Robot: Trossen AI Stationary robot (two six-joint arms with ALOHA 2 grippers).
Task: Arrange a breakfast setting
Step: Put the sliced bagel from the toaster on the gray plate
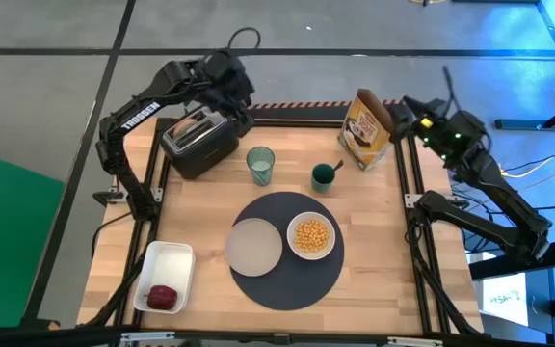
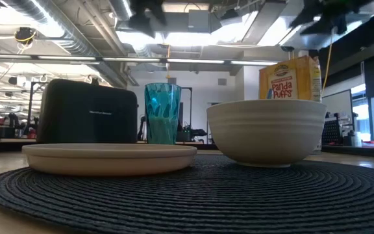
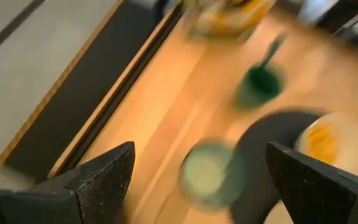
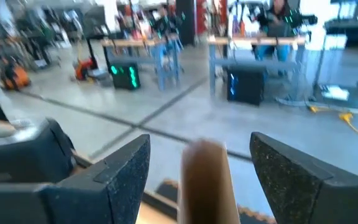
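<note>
The round dark-grey woven mat [image 1: 285,249] lies at the middle of the wooden table [image 1: 383,193] as the base of the setting. On it, side by side and just apart, sit the pale beige plate [image 1: 254,245], bare, and the white bowl [image 1: 311,236], filled with yellow cereal.

The clear bluish glass [image 1: 260,165] stands behind the mat. Near it, a teal spoon rests in a small dark-green cup [image 1: 325,175]. The yellow cereal box [image 1: 366,128] stands upright at the back edge, apparently set aside after pouring.

The small red fruit [image 1: 163,297] lies in the white rectangular tray [image 1: 169,260] at the front corner, not yet brought over. The bagel sits in the black toaster [image 1: 198,141].

The left end effector [image 3: 194,171] hovers above the toaster, fingers wide apart, holding nothing. The right end effector [image 4: 197,168] is by the cereal box, fingers apart, likewise empty.
</note>
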